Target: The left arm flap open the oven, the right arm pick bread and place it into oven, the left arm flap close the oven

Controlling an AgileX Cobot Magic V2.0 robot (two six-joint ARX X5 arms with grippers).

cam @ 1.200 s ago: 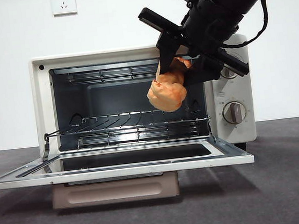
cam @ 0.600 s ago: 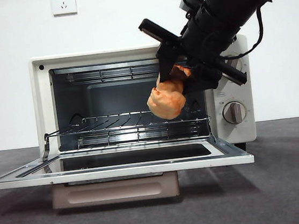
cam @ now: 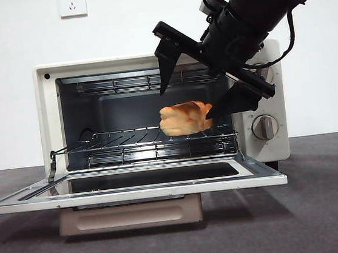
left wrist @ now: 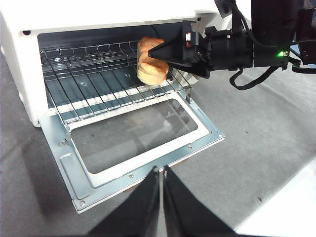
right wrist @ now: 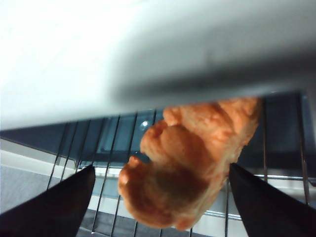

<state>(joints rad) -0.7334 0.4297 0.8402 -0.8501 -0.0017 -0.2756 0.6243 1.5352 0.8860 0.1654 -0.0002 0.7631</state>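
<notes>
The cream-white oven (cam: 49, 122) stands with its glass door (cam: 134, 194) flapped down flat. The golden-orange bread (cam: 185, 118) lies on the wire rack (cam: 122, 145), toward the knob side of the cavity. My right gripper (cam: 186, 104) reaches into the oven mouth from above, open, one jaw on each side of the bread and not touching it. In the right wrist view the bread (right wrist: 187, 168) sits between the spread fingers (right wrist: 54, 207). My left gripper (left wrist: 161, 173) is shut and empty, hanging back in front of the lowered door (left wrist: 138, 133), where the bread (left wrist: 150, 66) also shows.
Two beige knobs (cam: 265, 126) sit on the oven's right panel behind the right arm. Wall sockets (cam: 72, 2) are mounted above. Dark grey table (cam: 325, 206) surrounds the oven, with a pale edge (left wrist: 291, 207) beside the left gripper.
The right gripper has opened and let go of the bread. The bread dropped from between the jaws onto the wire rack and now lies flat.
</notes>
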